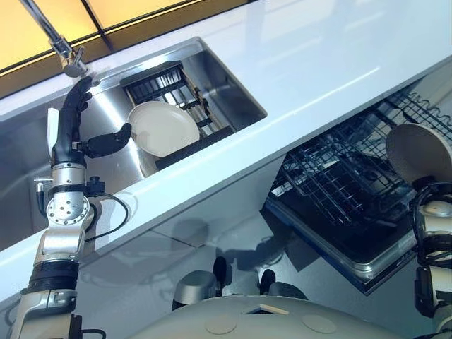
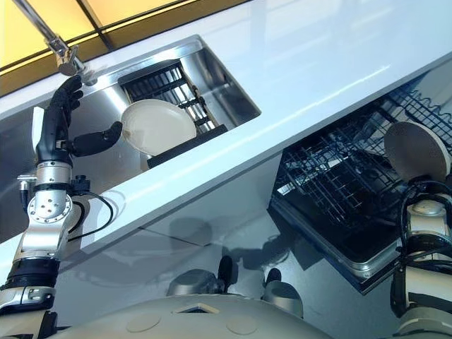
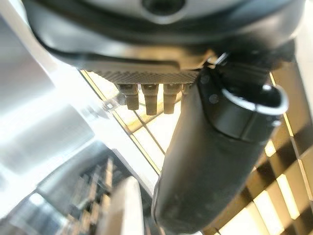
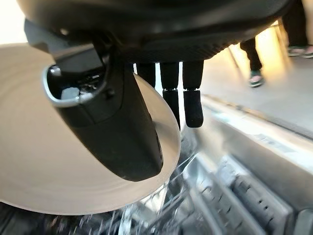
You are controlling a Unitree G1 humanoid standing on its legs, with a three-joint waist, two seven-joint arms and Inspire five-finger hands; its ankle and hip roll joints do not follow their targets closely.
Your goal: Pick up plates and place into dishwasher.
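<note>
A cream plate (image 1: 164, 128) stands tilted in the steel sink (image 1: 229, 88), leaning on a black dish rack (image 1: 157, 81). My left hand (image 1: 70, 127) is raised beside it, open, fingers pointing level toward the faucet; the thumb (image 3: 210, 161) reaches toward the plate's rim without gripping it. A second cream plate (image 1: 418, 152) is held upright over the open dishwasher's wire rack (image 1: 339, 183). My right hand (image 4: 117, 132) is shut on it, thumb across the plate's face (image 4: 49, 161) and fingers (image 4: 193, 98) behind its edge.
A white countertop (image 1: 318, 63) runs between the sink and the dishwasher. The faucet (image 1: 60, 42) stands at the sink's far edge. The pulled-out dishwasher rack has upright wire tines. A person's legs (image 4: 254, 63) stand beyond the dishwasher.
</note>
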